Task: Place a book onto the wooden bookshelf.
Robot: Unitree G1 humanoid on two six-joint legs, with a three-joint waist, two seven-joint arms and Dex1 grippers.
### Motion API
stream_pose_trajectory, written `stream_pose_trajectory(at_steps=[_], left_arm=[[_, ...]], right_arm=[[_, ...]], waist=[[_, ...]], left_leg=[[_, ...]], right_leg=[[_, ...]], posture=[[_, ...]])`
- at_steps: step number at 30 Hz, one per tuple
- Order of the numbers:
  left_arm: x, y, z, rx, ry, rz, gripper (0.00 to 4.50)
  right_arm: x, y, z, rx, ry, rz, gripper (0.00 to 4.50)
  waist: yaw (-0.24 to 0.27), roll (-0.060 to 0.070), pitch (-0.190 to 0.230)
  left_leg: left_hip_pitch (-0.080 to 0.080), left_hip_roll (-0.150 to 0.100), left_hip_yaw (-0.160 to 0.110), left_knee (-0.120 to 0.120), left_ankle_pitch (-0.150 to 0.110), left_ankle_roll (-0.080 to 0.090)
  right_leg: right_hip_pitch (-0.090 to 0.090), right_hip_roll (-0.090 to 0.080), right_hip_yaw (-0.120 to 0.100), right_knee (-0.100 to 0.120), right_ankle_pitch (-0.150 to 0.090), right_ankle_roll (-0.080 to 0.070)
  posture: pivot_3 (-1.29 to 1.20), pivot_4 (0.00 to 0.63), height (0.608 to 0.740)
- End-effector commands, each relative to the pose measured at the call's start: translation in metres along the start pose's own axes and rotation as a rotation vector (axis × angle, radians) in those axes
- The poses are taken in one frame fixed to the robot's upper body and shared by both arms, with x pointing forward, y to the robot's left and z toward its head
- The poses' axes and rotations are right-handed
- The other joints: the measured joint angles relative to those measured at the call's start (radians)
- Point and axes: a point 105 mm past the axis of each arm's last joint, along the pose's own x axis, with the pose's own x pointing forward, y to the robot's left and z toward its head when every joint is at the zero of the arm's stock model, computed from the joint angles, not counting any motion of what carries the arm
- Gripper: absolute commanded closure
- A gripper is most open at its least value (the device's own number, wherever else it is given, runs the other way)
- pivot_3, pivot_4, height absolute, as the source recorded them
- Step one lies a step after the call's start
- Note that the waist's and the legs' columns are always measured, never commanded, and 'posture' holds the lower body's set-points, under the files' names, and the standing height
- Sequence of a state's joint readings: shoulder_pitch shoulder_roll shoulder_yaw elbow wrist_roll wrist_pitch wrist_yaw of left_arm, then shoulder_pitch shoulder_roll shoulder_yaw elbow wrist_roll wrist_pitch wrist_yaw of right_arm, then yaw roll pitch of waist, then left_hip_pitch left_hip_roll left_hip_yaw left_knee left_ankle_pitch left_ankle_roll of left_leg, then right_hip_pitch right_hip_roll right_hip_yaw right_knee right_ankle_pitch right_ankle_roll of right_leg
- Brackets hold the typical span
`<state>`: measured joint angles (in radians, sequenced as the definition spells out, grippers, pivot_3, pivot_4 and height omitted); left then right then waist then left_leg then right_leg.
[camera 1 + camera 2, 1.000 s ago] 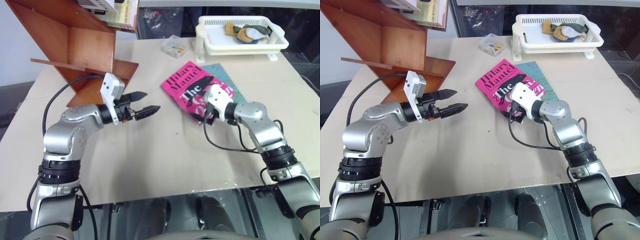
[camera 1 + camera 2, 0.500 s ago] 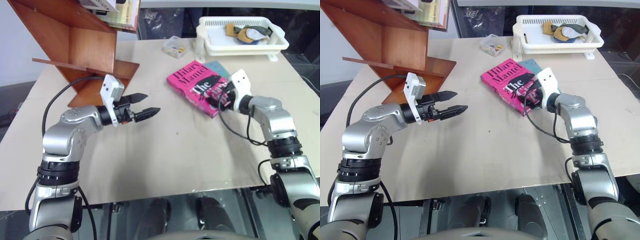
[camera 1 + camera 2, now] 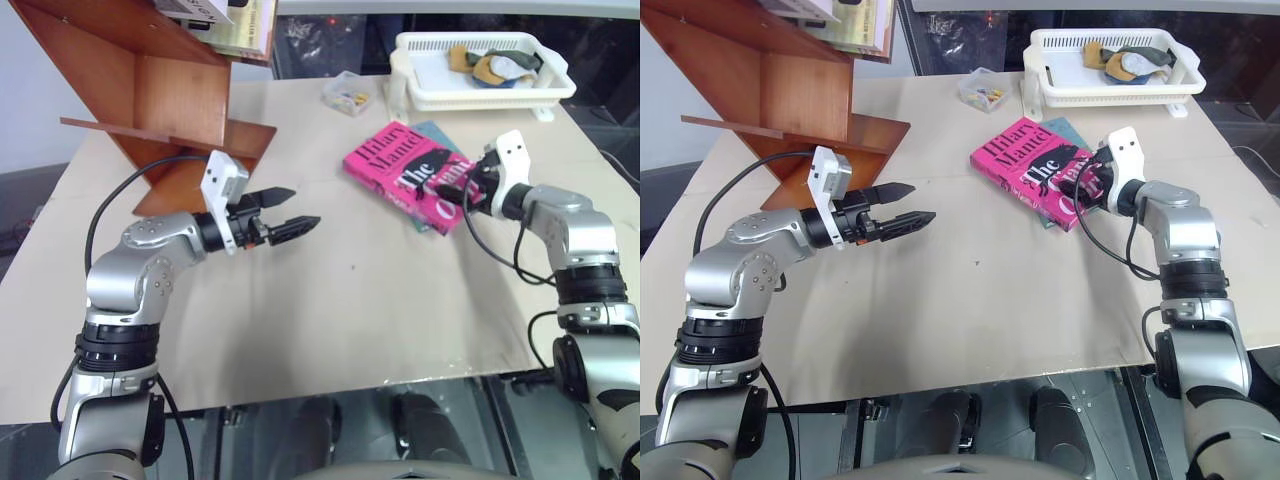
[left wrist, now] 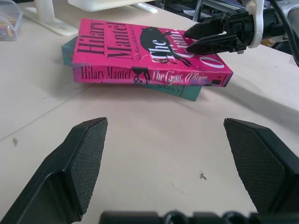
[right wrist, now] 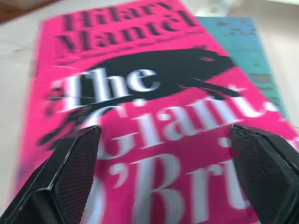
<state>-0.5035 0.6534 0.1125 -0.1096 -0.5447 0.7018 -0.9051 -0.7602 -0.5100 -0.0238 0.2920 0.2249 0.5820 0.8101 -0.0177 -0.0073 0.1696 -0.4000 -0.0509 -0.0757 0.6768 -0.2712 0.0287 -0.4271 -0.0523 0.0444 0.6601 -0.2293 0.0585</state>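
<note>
White basket [image 3: 480, 95] of cloths, small clear box [image 3: 347, 92], teal book [image 4: 175, 88]

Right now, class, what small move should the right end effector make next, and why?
Probably draw back off the book and lower, still open, level with its edge. The right end effector hovers open over its near edge, and the book lies flat on the teal book, far from the wooden bookshelf.

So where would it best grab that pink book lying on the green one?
Probably by the long spine edge of the pink book, coming in level from the side. It lies flat on the teal book, raised off the table, so one finger could slip beneath.
</note>
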Motion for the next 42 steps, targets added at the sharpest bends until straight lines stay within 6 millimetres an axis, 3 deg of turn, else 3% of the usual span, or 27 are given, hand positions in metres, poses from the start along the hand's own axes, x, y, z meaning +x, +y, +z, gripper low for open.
stream_pose_trajectory(at_steps=[1, 6, 12, 19, 22, 28, 42], left_arm=[[-0.002, -0.004, 0.012, 0.048, -0.039, -0.007, 0.09], [-0.001, -0.004, 0.012, 0.047, -0.039, -0.008, 0.09], [-0.001, -0.004, 0.014, 0.049, -0.042, -0.01, 0.09], [-0.001, -0.004, 0.015, 0.05, -0.044, -0.014, 0.09], [0.0, -0.004, 0.015, 0.052, -0.044, -0.018, 0.09], [0.001, -0.004, 0.014, 0.052, -0.041, -0.018, 0.09], [0.001, -0.004, 0.012, 0.048, -0.033, -0.026, 0.09]], right_arm=[[-0.005, 0.034, 0.017, -0.186, -0.016, 0.179, 0.0], [-0.004, 0.046, 0.004, -0.278, 0.058, 0.219, 0.0], [-0.007, 0.027, -0.01, -0.408, 0.142, 0.142, 0.0], [-0.018, 0.01, -0.009, -0.466, 0.175, 0.097, 0.0], [-0.023, 0.001, -0.011, -0.473, 0.195, 0.054, 0.0], [-0.032, 0.003, -0.022, -0.457, 0.236, 0.094, 0.0], [-0.045, -0.014, -0.023, -0.477, 0.267, 0.038, 0.0]], waist=[[-0.002, 0.0, 0.0], [0.0, 0.0, 0.0], [0.002, 0.0, 0.0], [0.003, 0.0, 0.0], [0.003, 0.0, 0.0], [0.003, 0.0, 0.0], [0.004, 0.0, 0.0]], left_leg=[[0.0, 0.0, 0.0, 0.0, 0.0, 0.0], [0.0, 0.0, 0.0, 0.0, 0.0, 0.0], [0.0, 0.0, 0.0, 0.0, 0.0, 0.0], [0.0, 0.0, 0.0, 0.0, 0.0, 0.0], [0.0, 0.0, 0.0, 0.0, 0.0, 0.0], [0.0, 0.0, 0.0, 0.0, 0.0, 0.0], [0.0, 0.0, 0.0, 0.0, 0.0, 0.0]], right_leg=[[0.0, 0.0, 0.0, 0.0, 0.0, 0.0], [0.0, 0.0, 0.0, 0.0, 0.0, 0.0], [0.0, 0.0, 0.0, 0.0, 0.0, 0.0], [0.0, 0.0, 0.0, 0.0, 0.0, 0.0], [0.0, 0.0, 0.0, 0.0, 0.0, 0.0], [0.0, 0.0, 0.0, 0.0, 0.0, 0.0], [0.0, -0.001, 0.0, 0.0, 0.0, 0.0]], posture=[[0.0, 0.15, 0.74], [0.0, 0.15, 0.74], [0.0, 0.15, 0.74], [0.0, 0.15, 0.74], [0.0, 0.15, 0.74], [0.0, 0.15, 0.74], [0.0, 0.15, 0.74]])
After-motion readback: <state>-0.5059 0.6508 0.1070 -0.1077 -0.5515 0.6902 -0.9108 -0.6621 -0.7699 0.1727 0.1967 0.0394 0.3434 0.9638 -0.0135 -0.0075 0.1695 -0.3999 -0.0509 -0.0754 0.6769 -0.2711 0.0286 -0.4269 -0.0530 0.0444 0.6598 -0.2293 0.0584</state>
